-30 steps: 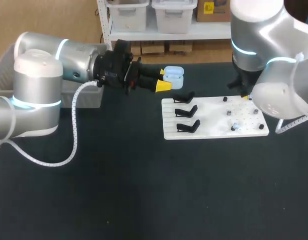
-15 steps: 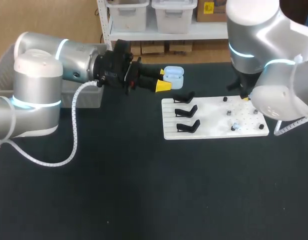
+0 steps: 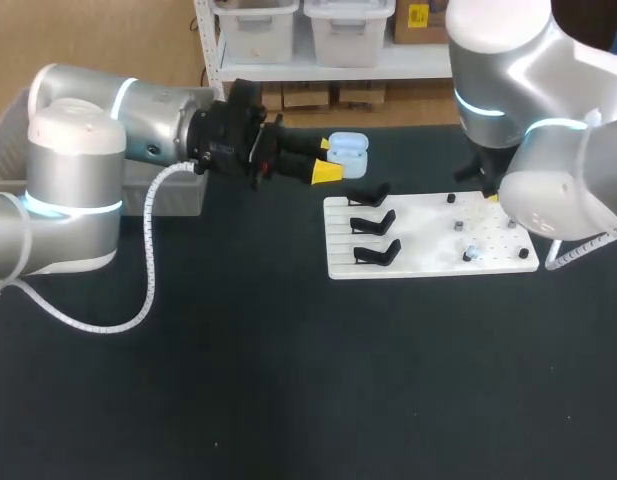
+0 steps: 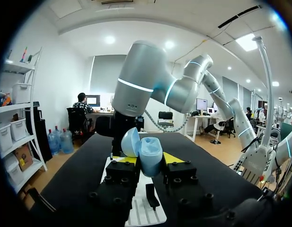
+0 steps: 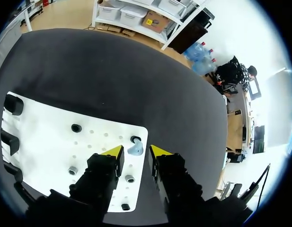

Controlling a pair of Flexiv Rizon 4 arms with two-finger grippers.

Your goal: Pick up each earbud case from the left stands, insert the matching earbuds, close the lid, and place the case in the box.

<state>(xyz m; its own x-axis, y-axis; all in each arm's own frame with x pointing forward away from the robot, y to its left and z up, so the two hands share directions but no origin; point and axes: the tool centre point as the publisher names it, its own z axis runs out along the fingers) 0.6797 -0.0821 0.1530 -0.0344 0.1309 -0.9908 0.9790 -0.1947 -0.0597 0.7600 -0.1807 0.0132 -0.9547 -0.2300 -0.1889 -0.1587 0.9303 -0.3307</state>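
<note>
Pale-blue plastic marks the one earbud case in view. It hangs above the black table, pinched from two sides between the yellow tips of the left gripper. In the left wrist view the case stands upright between the tips of that gripper, its rounded lid swung open to one side.

Below and just ahead of the left gripper lies one white board. Three black stands sit in a row along the board's edge nearest that gripper, and none carries a case. One of them shows close under the fingers in the left wrist view.

The right gripper points down at the board's far corner, well apart from the case. Its two fingers are spread, and one small pale-blue earbud sits on the board in the gap between the tips, with neither tip clearly touching it. Five small dark sockets show on the board in this view: one just ahead of the earbud, the others beside and under the fingers. In the head view the arm covers most of the right gripper, leaving only a speck of yellow.

One grey box stands just behind the left gripper, under and beside that arm's forearm.
</note>
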